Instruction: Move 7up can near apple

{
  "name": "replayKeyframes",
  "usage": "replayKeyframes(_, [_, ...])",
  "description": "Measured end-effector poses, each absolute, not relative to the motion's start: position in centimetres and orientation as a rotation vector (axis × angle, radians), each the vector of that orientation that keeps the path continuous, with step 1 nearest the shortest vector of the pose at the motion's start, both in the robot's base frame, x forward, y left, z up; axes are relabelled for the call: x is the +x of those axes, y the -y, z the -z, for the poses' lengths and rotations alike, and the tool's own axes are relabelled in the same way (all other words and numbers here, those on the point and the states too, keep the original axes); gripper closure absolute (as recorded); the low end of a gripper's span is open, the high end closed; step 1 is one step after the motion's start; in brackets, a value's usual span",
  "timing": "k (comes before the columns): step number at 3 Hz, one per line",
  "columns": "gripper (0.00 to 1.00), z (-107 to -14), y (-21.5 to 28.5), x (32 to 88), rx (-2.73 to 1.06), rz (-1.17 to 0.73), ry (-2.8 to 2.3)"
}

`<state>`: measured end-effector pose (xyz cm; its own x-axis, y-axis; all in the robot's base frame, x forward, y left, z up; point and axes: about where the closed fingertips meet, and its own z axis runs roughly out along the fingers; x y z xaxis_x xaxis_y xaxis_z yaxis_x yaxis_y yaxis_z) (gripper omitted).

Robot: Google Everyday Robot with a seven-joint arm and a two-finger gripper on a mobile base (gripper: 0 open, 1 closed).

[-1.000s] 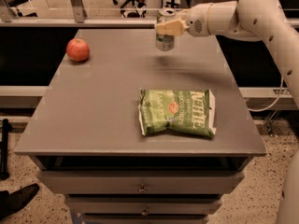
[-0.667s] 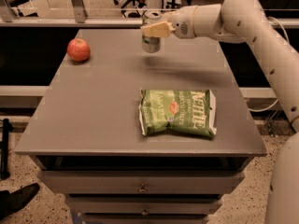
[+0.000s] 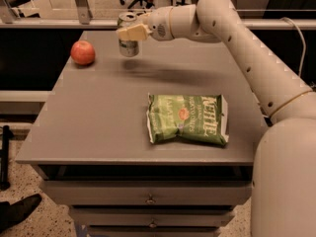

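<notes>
The 7up can (image 3: 128, 45), silvery-green with a pull-tab top, hangs upright a little above the table's far part, with its shadow on the tabletop beneath it. My gripper (image 3: 129, 32) is shut on the can near its top; the white arm reaches in from the right. The red apple (image 3: 83, 52) sits on the table at the far left, apart from the can, roughly a can's height to its left.
A green Kettle chip bag (image 3: 187, 119) lies flat at the table's front right. The grey table (image 3: 98, 127) has drawers below its front edge. A rail runs behind the table. A dark shoe (image 3: 19, 212) is on the floor at lower left.
My gripper has carried the can leftward across the far part of the table, toward the apple. The apple and chip bag have not moved.
</notes>
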<state>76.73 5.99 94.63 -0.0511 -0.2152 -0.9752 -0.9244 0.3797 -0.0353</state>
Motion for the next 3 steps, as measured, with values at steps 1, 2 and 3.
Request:
replayKeyframes(1, [1.0, -93.7, -9.0, 76.5, -1.105, -0.815, -1.544])
replayKeyframes(2, [1.0, -92.2, -11.0, 76.5, -1.126, -0.834, -1.562])
replayKeyframes(3, [0.79, -91.2, -13.0, 76.9, -1.137, -0.851, -1.57])
